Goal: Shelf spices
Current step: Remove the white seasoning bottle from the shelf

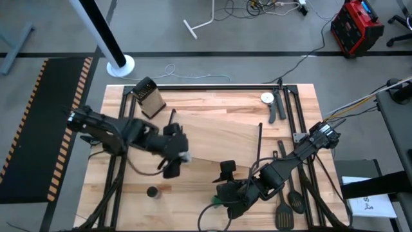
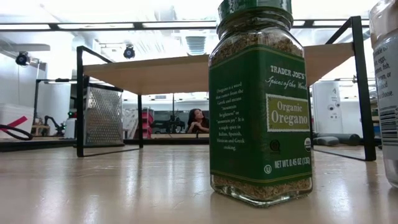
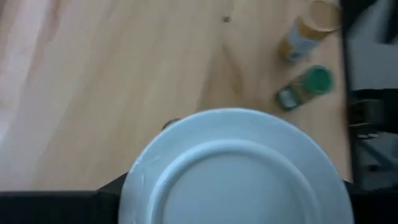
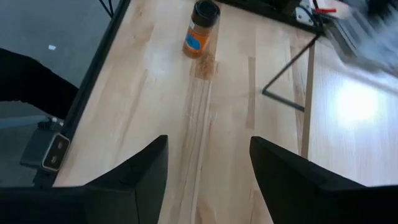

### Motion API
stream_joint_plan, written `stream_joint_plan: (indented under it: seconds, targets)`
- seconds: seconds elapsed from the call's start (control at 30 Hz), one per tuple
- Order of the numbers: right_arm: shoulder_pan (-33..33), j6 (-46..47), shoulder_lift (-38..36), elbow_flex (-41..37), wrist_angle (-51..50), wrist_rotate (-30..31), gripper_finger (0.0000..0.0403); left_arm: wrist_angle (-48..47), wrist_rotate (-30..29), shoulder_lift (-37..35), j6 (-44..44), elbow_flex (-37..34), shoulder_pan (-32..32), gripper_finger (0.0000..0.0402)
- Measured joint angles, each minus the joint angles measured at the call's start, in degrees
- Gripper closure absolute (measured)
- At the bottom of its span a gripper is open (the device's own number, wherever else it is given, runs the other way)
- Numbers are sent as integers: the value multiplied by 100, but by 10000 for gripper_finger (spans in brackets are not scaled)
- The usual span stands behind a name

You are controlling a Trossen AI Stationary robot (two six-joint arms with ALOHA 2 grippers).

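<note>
The shelf (image 1: 219, 132) is a light-wood board on black frame ends, standing mid-table; in the low view the shelf (image 2: 205, 68) spans the background. My left gripper (image 1: 174, 161) is at its near-left corner, shut on the white-lidded jar (image 3: 236, 174). The black-lidded jar (image 1: 152, 191) stands on the table near the front edge and also shows as the black-lidded jar (image 4: 202, 28). My right gripper (image 4: 208, 146) is open, high over the near table, pointing toward it. The green-lidded oregano jar (image 2: 261, 106) and the tan-lidded jar (image 3: 311, 28) stand close together by the right arm. My left gripper holds the white-lidded jar with its white lid (image 1: 185, 156) facing up toward the wrist camera. The wide lid hides the fingers and the place of contact, so which part of the jar they are on cannot be told.
A box grater (image 1: 149, 98) stands at the far-left corner of the table. A white dial-faced object (image 1: 267, 98) and dark utensils (image 1: 286, 193) lie along the right side. A second jar (image 2: 385, 93) shows at the low view's right edge. A person sits in the room beyond.
</note>
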Motion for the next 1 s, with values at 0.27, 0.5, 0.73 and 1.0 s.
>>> stream_joint_plan:
  seconds: [0.27,0.5,0.73,1.0]
  targets:
    - [64,275,-9,0,-254,4,198,347,-204,156,-749,-57,-1206,218]
    - [125,473,-9,0,-358,1,201,906,-345,646,-1226,-313,-1779,218]
    - [177,547,-9,0,-358,2,202,906,-294,1522,-1303,-334,-1978,218]
    - [224,576,-11,0,-356,4,202,930,-186,2362,-1336,-334,-2064,215]
